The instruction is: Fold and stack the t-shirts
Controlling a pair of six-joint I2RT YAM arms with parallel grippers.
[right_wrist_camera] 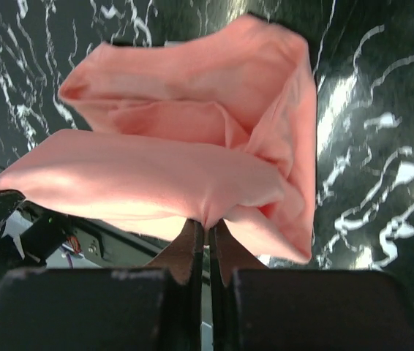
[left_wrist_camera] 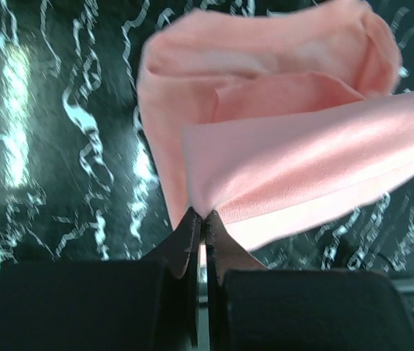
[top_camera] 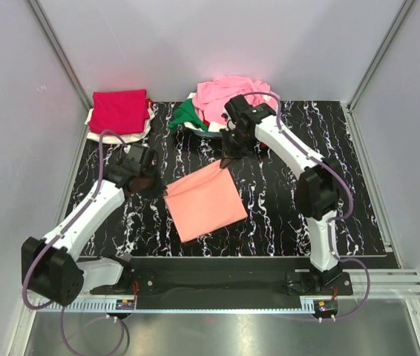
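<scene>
The salmon-orange t-shirt [top_camera: 204, 200] hangs folded in a square over the middle of the black marble mat [top_camera: 269, 200]. My left gripper [top_camera: 153, 185] is shut on its left corner; the cloth [left_wrist_camera: 280, 139] bulges up from the closed jaws in the left wrist view. My right gripper [top_camera: 228, 158] is shut on its far corner, with the cloth [right_wrist_camera: 192, 161] bunched above the jaws in the right wrist view. A folded crimson-magenta shirt [top_camera: 119, 110] lies on a white one [top_camera: 95, 132] at the back left. A pile with a light pink shirt [top_camera: 228, 93] and a green shirt [top_camera: 186, 115] sits at the back middle.
Grey walls enclose the table on the left, back and right. The arm bases stand on a black rail [top_camera: 217, 280] at the near edge. Bare mat [top_camera: 358, 185] shows to the right of the right arm.
</scene>
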